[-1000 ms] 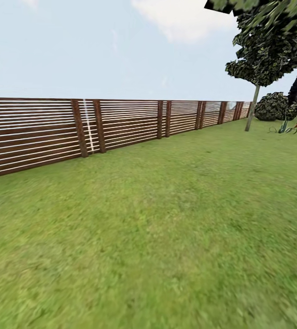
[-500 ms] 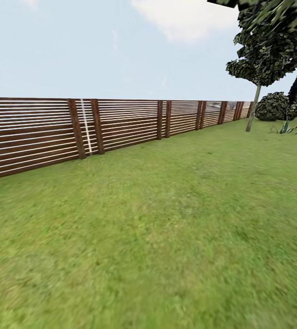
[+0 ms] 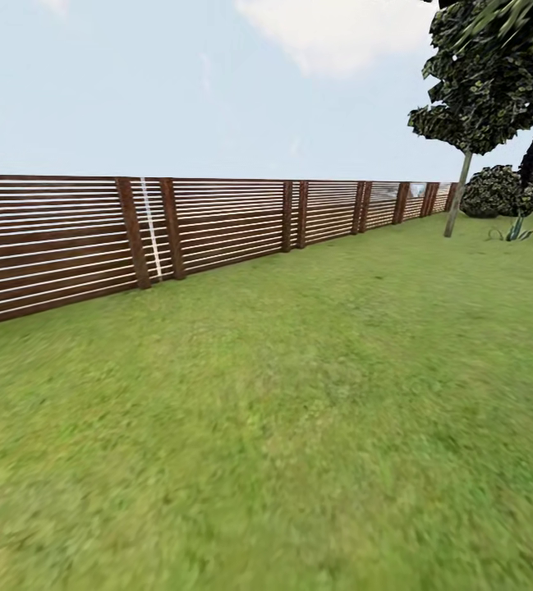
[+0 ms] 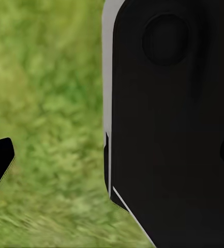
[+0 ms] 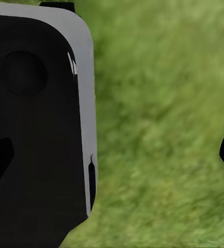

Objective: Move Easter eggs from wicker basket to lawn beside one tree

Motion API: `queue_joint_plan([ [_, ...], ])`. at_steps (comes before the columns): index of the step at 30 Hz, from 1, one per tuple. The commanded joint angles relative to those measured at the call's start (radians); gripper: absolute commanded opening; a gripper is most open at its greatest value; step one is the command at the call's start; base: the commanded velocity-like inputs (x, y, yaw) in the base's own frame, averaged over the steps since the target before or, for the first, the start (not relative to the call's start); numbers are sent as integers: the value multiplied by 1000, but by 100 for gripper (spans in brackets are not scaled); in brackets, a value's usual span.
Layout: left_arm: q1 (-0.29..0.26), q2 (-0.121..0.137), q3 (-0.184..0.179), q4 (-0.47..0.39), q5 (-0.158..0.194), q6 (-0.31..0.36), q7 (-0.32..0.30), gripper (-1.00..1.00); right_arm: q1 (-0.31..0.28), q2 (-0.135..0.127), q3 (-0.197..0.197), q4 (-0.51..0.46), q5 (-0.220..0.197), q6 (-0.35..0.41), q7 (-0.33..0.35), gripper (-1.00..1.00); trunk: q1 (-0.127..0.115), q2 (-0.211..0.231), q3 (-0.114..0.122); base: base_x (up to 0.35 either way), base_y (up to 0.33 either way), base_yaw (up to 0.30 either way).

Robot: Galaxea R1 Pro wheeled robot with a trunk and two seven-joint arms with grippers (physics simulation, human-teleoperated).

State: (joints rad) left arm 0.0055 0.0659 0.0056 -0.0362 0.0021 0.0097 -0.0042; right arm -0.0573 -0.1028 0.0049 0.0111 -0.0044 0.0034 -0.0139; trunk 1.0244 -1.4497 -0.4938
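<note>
Across the lawn (image 3: 299, 427), a fence (image 3: 217, 222) ran toward a tree (image 3: 461, 193); both grippers' fingers were spread, grasping nothing.

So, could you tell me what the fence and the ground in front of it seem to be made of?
The fence looks like dark brown stained wood: thin horizontal slats between thicker posts, matte. The lawn looks like mottled green grass, though rendered flat and blurry, so the blades cannot be made out.

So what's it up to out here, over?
Fingers on both sides wide apart, nothing between them. Basket and eggs not sighted. Open lawn ahead, tree far right by the fence. Path unobstructed.
</note>
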Motion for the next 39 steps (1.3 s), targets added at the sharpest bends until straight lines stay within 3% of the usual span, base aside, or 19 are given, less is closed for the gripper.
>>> queue_joint_plan([
  [1, 1, 0, 1, -2, 0, 1, 0, 100, -1, 0, 1, 1, 0, 1, -1, 100, 1, 0, -1, 335, 0, 0],
  [39, 1, 0, 1, -2, 1, 1, 0, 100, -1, 0, 0, 1, 0, 1, -1, 100, 1, 0, -6, 335, 0, -55],
])
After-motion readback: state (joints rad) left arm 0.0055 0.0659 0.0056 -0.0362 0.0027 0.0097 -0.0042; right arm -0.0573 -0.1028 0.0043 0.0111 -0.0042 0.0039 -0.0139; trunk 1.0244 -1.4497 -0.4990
